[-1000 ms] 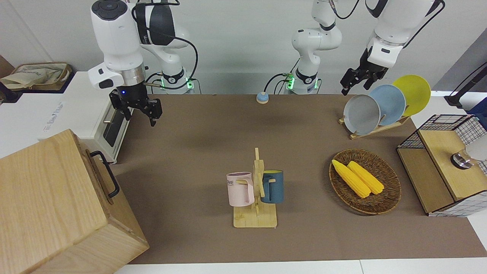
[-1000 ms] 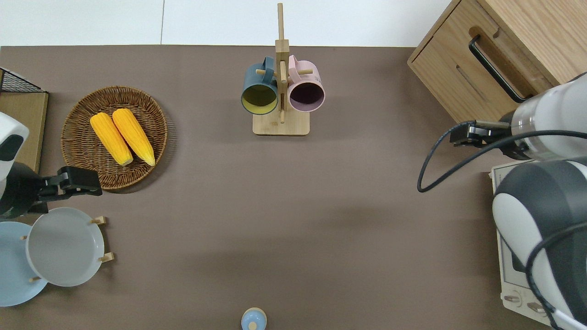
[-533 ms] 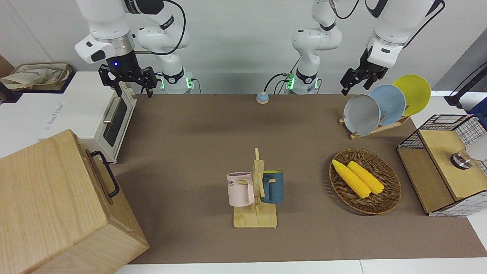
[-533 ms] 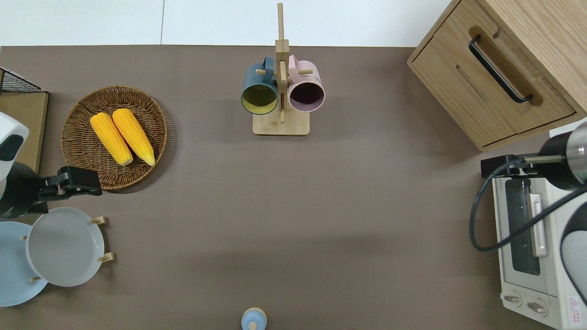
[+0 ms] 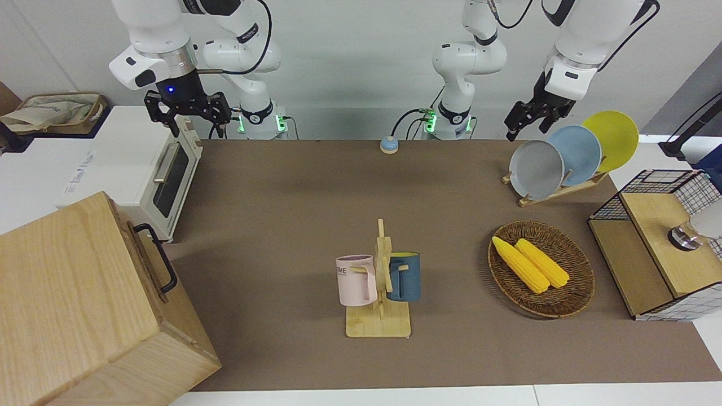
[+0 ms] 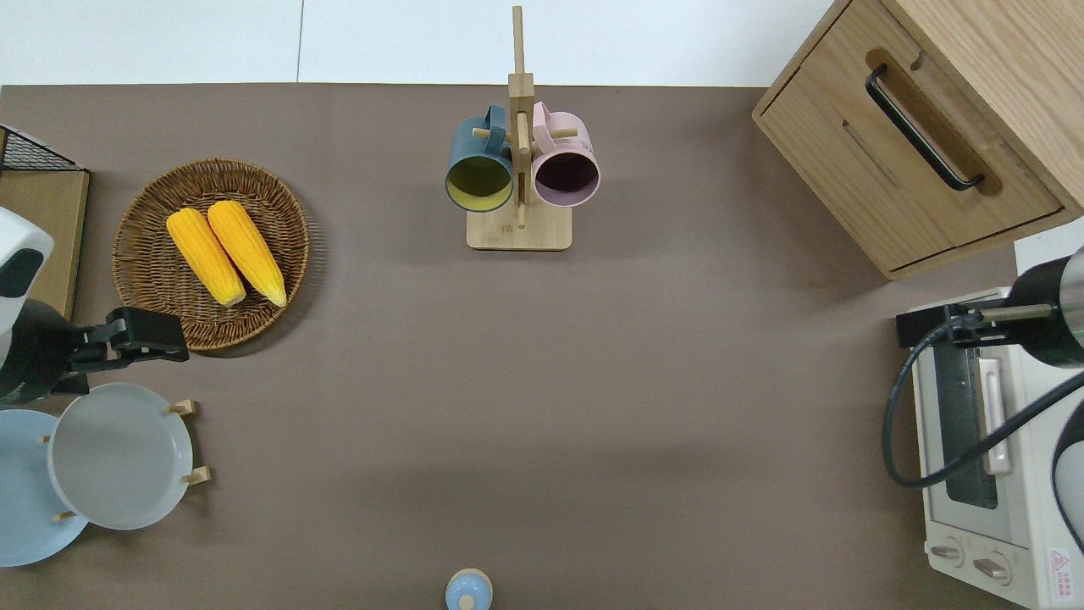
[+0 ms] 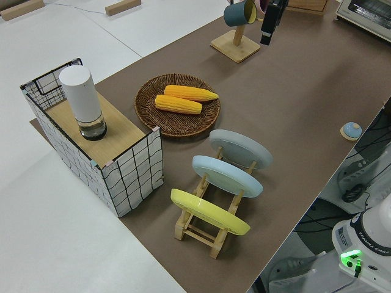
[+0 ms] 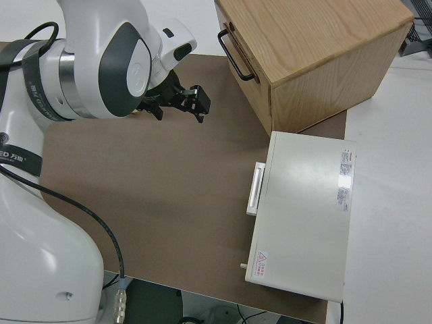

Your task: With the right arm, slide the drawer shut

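The cabinet (image 5: 84,304) is seen at lower left of the front view, its drawer (image 6: 910,161) apparently flush and judged already shut; the right gripper (image 5: 188,115), fingers spread and empty, is raised at upper left above the oven (image 5: 163,180); only retreat seems required; the left arm is parked.

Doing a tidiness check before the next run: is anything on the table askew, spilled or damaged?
Nothing spilled or damaged. The drawer sits flush in its cabinet, though the cabinet stands at an angle to the table's edge. Both corn cobs lie in the basket, both mugs hang on the rack, and the plates stand in their holder.
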Controlling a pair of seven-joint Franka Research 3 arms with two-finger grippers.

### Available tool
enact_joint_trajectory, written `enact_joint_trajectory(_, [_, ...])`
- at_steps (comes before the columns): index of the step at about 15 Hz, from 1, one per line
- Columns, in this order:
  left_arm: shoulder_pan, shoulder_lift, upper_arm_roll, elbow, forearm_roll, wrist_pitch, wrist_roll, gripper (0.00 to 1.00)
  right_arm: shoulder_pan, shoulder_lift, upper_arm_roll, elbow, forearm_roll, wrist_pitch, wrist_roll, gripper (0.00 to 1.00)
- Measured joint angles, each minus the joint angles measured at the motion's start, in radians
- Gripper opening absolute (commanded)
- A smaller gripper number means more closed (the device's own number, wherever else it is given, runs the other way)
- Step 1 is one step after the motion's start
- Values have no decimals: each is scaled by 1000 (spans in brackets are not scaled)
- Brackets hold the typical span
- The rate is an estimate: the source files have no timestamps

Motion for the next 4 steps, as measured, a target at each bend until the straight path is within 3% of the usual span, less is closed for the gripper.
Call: enact_joint_trajectory(4, [0, 0, 0, 0, 0, 0, 0, 993, -3, 0, 21, 0, 0, -3, 0, 990])
